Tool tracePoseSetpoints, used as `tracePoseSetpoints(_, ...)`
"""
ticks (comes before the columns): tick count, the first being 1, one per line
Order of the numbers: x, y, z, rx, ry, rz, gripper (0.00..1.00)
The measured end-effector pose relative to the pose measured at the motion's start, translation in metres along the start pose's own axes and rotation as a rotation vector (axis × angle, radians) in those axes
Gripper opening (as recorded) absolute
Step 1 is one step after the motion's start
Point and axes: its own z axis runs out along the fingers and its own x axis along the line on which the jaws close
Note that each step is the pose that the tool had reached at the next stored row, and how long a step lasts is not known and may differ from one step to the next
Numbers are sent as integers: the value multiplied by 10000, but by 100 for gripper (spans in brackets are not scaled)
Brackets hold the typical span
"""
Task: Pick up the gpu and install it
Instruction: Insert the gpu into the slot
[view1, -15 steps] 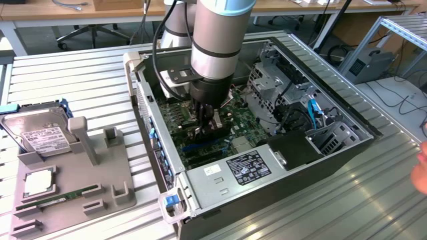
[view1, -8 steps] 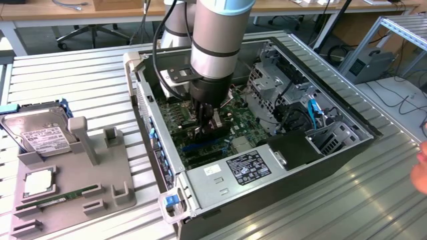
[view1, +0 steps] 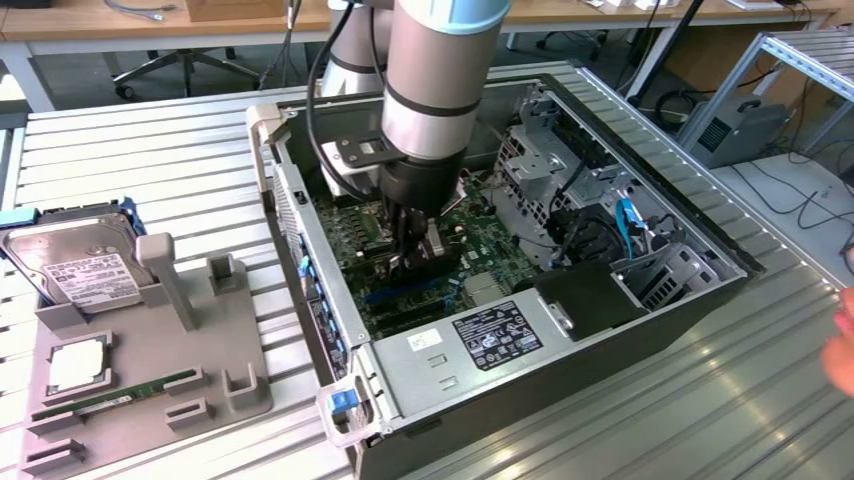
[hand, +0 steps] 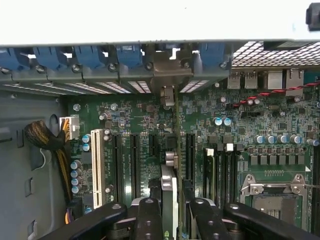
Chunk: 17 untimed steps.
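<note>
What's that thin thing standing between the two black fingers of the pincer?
In the wrist view, the gpu stands on edge between the pincer fingers, over the green motherboard slots inside the computer case.

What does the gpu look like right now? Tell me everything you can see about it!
The gpu is a thin flat card standing on its edge, so the wrist view sees it as a narrow silvery strip. The gripper pinches it between two black fingers. It hangs over the green motherboard inside the open computer case, lined up with the long black slots. Its far end points at a silver metal bracket by the blue clips. In the exterior view, it looks dark below the arm.
</note>
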Motion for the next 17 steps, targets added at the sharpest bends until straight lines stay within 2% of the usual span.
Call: tracePoseSetpoints(17, -1, -17, 47, -2, -23, 1, 27)
